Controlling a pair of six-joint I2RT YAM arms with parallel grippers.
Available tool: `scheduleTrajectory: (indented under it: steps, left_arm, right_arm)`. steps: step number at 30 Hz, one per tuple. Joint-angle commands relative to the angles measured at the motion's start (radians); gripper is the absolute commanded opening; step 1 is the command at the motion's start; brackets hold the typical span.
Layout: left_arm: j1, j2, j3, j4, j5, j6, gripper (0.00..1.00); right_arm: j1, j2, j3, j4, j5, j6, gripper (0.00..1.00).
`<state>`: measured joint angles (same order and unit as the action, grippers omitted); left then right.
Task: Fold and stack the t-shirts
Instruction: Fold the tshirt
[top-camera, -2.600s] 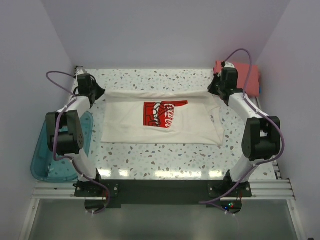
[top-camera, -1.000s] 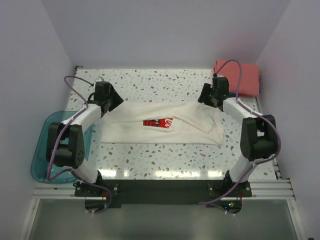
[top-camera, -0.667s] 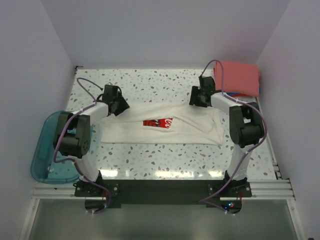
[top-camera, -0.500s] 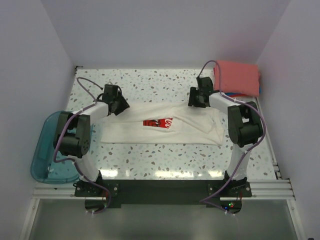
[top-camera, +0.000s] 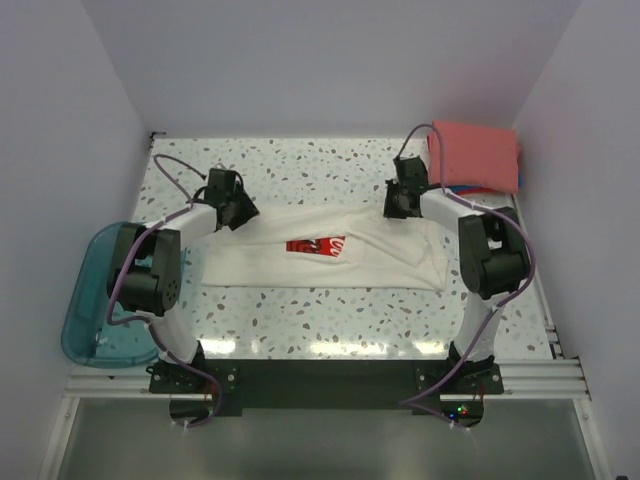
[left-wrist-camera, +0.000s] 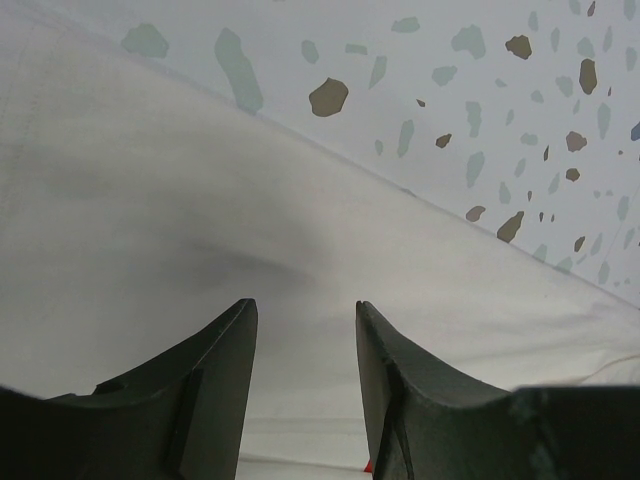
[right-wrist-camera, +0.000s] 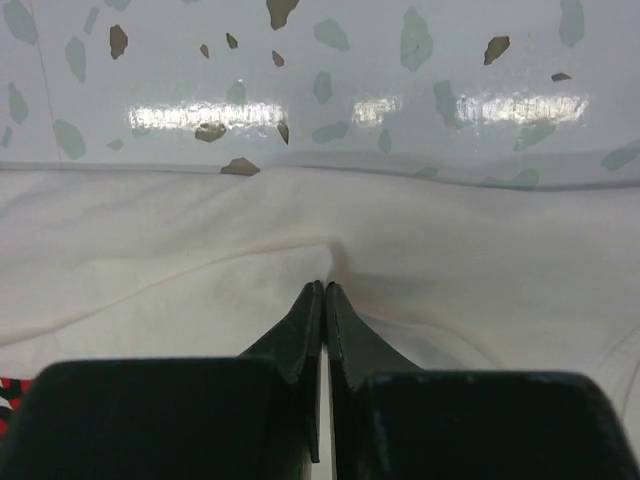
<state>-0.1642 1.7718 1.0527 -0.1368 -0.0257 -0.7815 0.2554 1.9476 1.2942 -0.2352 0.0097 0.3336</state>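
The cream-white t-shirt (top-camera: 385, 255) lies folded into a wide band mid-table, and only a strip of its red-and-white print (top-camera: 316, 245) shows. My left gripper (top-camera: 243, 213) hovers open over the band's far left edge; in the left wrist view the cloth (left-wrist-camera: 150, 220) lies flat between and beyond the spread fingers of that gripper (left-wrist-camera: 302, 305). My right gripper (top-camera: 393, 207) is at the far right edge. Its jaws (right-wrist-camera: 324, 286) are pressed together, and the cloth (right-wrist-camera: 150, 270) puckers into their tips. A folded coral-red t-shirt (top-camera: 475, 155) rests at the back right on a blue edge (top-camera: 520, 180).
A translucent teal plastic tub (top-camera: 85, 310) sits on the table's left side beside the left arm. The speckled tabletop (top-camera: 320, 170) stretches behind the shirt to the back wall. Purple cables loop above both arms.
Both grippers have moved inward along the shirt's far edge and lowered onto it. The right jaws have gone from open to shut, pinching cloth. The left jaws stay open.
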Motion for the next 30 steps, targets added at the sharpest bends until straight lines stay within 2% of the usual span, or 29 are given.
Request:
scheduleTrajectory:
  steps: [1,7,18,25,29,30]
  left_arm:
    - [-0.003,-0.015,0.013,0.02,0.006,0.002,0.49]
    - [-0.003,-0.038,-0.008,0.019,-0.008,-0.009,0.49]
    - [-0.003,-0.063,-0.02,0.012,-0.008,-0.013,0.49]
    - [-0.003,-0.074,-0.034,0.016,0.004,-0.016,0.49]
    - [-0.003,-0.074,-0.037,0.017,0.01,-0.013,0.49]
    - [-0.003,-0.072,-0.039,0.017,0.012,-0.012,0.49]
  right_arm:
    - [0.01,-0.142,-0.051,-0.007,-0.002,0.021,0.0]
    - [0.036,-0.339,-0.199,0.016,-0.057,0.07,0.0]
    - [0.183,-0.668,-0.507,0.007,0.002,0.145,0.0]
    - [0.258,-0.733,-0.611,0.043,0.007,0.191,0.0]
    - [0.309,-0.727,-0.624,0.066,0.012,0.205,0.07]
    - [0.317,-0.724,-0.622,0.069,0.016,0.206,0.16]
